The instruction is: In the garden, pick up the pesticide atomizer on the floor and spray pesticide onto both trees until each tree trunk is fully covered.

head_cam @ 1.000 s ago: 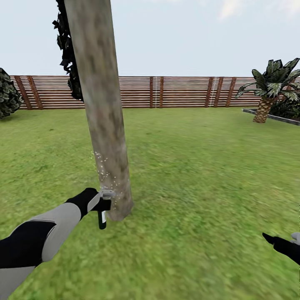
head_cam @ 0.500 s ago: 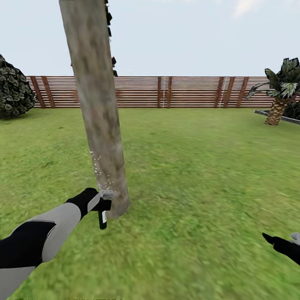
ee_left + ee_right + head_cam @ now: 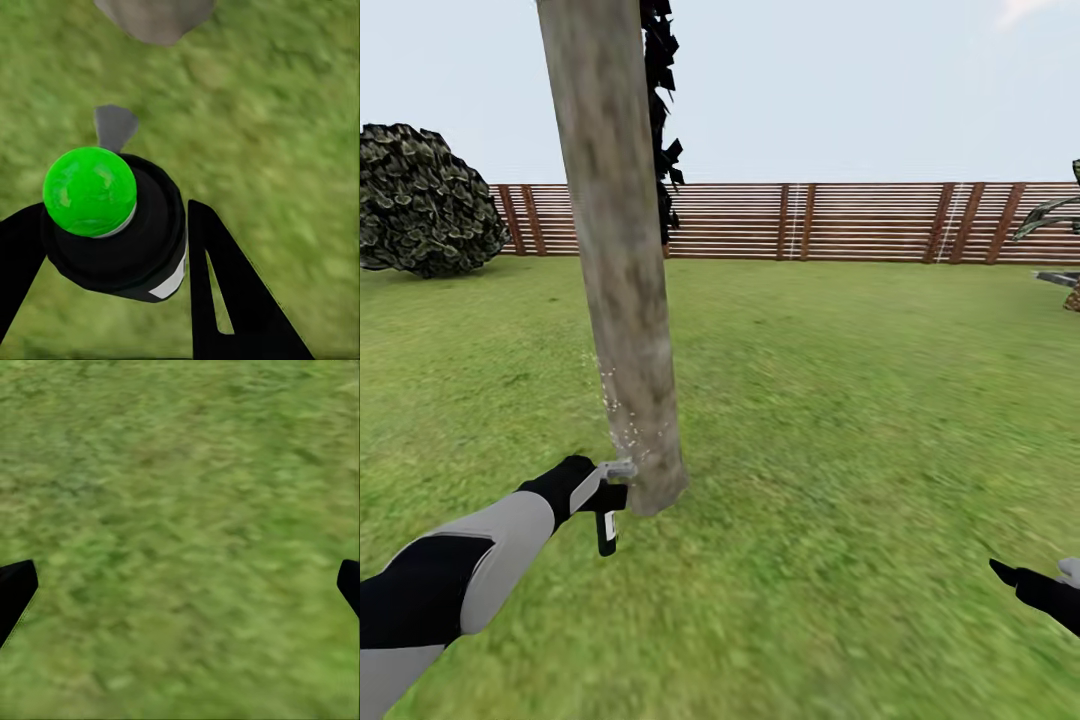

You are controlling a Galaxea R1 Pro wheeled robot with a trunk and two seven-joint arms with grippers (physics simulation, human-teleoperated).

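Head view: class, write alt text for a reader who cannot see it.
The left gripper holds the pesticide atomizer just short of the base of a pale tree trunk speckled white low down. Green lawn runs to a slatted brown fence.

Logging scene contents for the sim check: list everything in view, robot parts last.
tree trunk: 1, pale grey-brown, left of centre.
pesticide: whitish speckles, low on trunk.
pesticide atomizer: 1, dark, green-capped, by trunk base.
bush: 1, dark green, far left.
fence: 1, brown slats, across back.
lawn: green.
palm-like plant: 1, right edge.
left pincer: black, shut on atomizer.
right pincer: black, open, over grass.
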